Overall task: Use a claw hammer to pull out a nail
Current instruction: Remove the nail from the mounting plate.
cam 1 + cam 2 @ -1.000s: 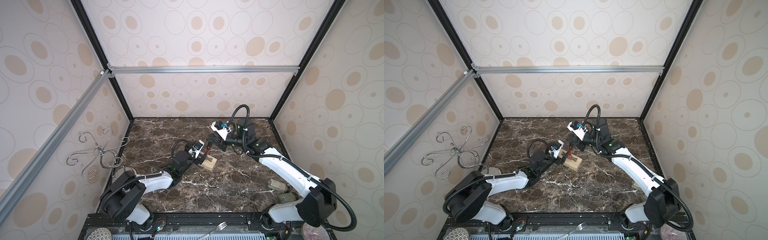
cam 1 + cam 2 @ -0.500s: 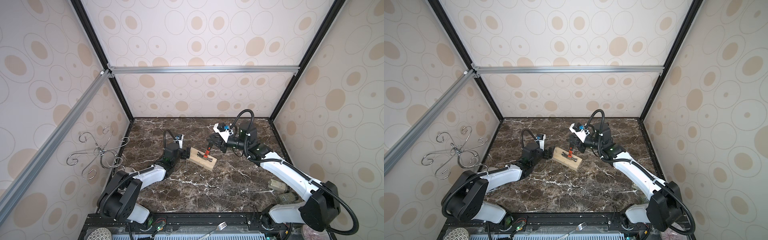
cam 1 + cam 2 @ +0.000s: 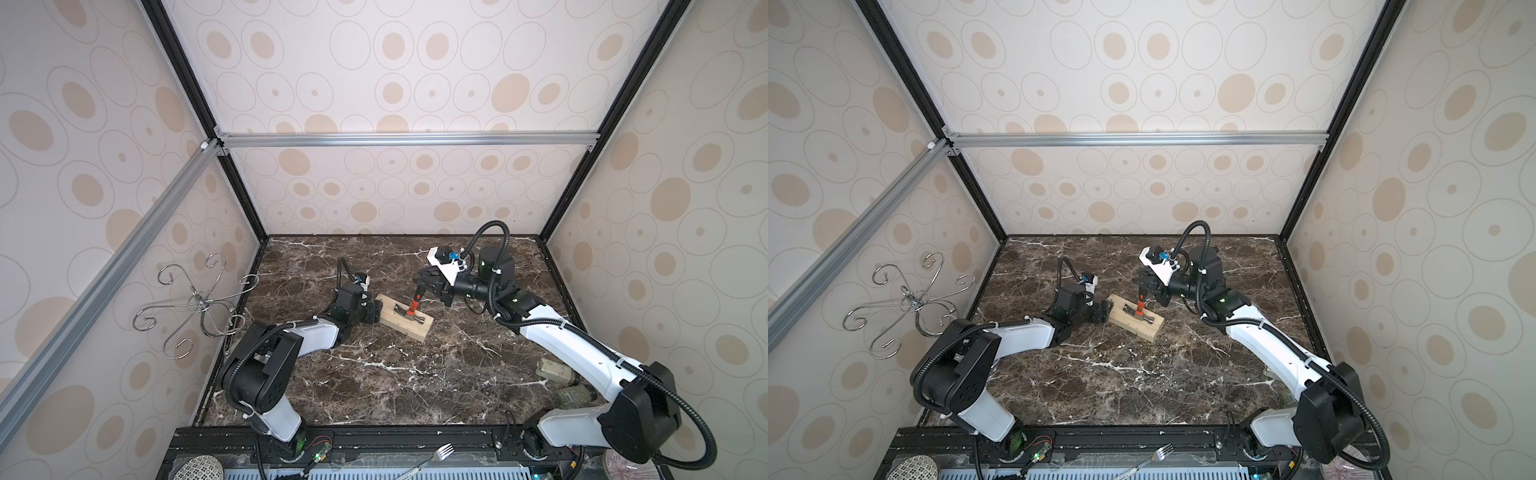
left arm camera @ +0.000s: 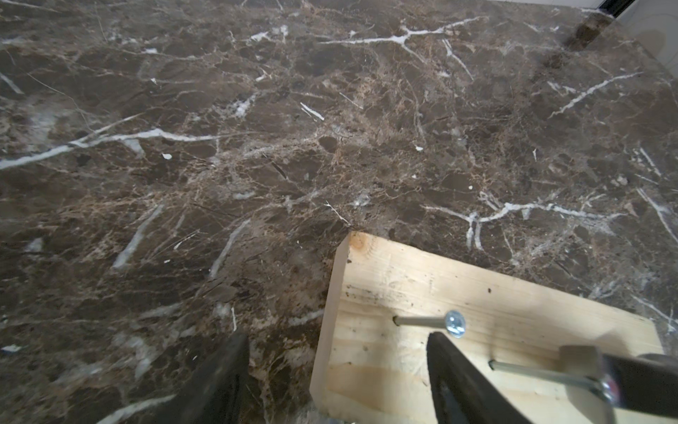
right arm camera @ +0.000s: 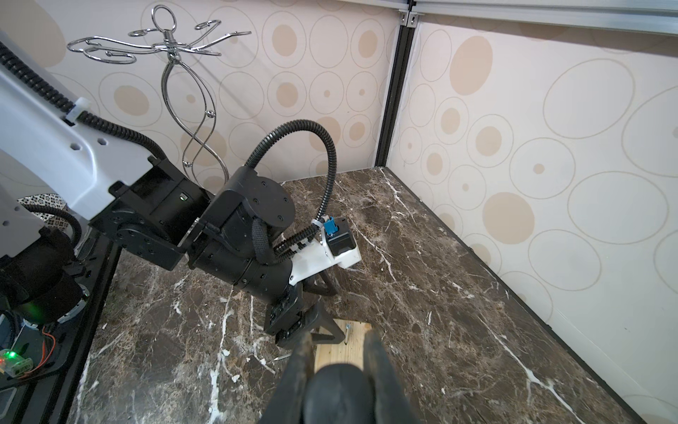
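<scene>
Scene: dark marble tabletop (image 3: 374, 374) inside a walled cell; pale wood block (image 3: 405, 321) lies flat near centre, long axis running diagonally.

Claw hammer (image 3: 409, 312): steel head rests on top face of the block; orange-red part of handle rises away from block toward the R arm, black end of handle sits in the R gripper (image 3: 424, 286). Same layout in both top views; hammer head (image 3: 1136, 312) is near mid-length of block.

R gripper: jaws closed on black handle end. In R wrist view the two fingers (image 5: 378, 352) flank a dark rounded shape, handle end seen end-on, blurred; block end (image 5: 345, 343) shows beyond them.

L gripper (image 3: 376, 312): low over tabletop, at the block's short end nearest the L arm. Jaws apart, nothing between the pads. L wrist view: one finger (image 4: 220, 378) is over bare marble just beside the block, other finger (image 4: 462, 381) is over block's top face; the block's edge lies in the gap. Contact w/ wood: cannot tell.

Nails: L wrist view shows two nails standing out of the block, one nail (image 4: 429, 323) w/ round bright head just beside the finger tip, second nail (image 4: 546, 376) further along. Which one the claw engages: cannot tell.

Other items: chrome wire hook stand (image 3: 195, 303) at L wall; silver fork (image 3: 432, 455) on front rail; two small jars (image 3: 557, 372) beside R arm base
</scene>
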Motion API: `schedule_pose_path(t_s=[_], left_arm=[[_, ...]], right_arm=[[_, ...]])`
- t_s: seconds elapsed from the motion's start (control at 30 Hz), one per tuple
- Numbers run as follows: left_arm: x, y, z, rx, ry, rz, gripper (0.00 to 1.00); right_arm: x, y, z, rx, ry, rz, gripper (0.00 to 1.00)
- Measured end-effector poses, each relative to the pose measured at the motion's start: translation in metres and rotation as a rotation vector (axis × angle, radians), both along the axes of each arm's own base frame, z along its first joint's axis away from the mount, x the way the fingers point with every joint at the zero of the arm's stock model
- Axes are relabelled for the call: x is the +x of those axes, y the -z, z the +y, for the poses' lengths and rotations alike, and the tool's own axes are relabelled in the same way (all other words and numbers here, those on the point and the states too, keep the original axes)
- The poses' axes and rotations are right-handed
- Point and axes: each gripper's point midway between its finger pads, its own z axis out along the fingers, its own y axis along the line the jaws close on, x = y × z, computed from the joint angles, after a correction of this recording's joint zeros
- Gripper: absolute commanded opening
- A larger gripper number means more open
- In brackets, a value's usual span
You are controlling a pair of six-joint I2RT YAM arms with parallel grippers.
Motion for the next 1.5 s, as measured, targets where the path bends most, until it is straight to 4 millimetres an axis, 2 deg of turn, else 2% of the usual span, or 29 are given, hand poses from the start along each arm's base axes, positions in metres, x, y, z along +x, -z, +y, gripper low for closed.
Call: schedule_pose_path(t_s=[0.27,0.5,0.93,1.5], left_arm=[[0.000,0.016,0.000,0.024,-0.001,0.053,0.75],[0.013,0.016,-0.007,0.027,-0.004,0.065,0.74],[0.017,0.016,-0.012,0.014,-0.003,0.073,0.71],[0.022,0.025,-0.014,-0.026,-0.008,0.106,0.69]], right_arm=[[0.000,0.000,0.000,0.008,0.001,-0.006,0.00],[0.001,0.001,-0.001,0.028,0.013,-0.019,0.00],[-0.003,0.001,-0.009,0.104,0.055,-0.075,0.00],[-0.020,0.002,-0.023,0.212,0.080,-0.156,0.00]])
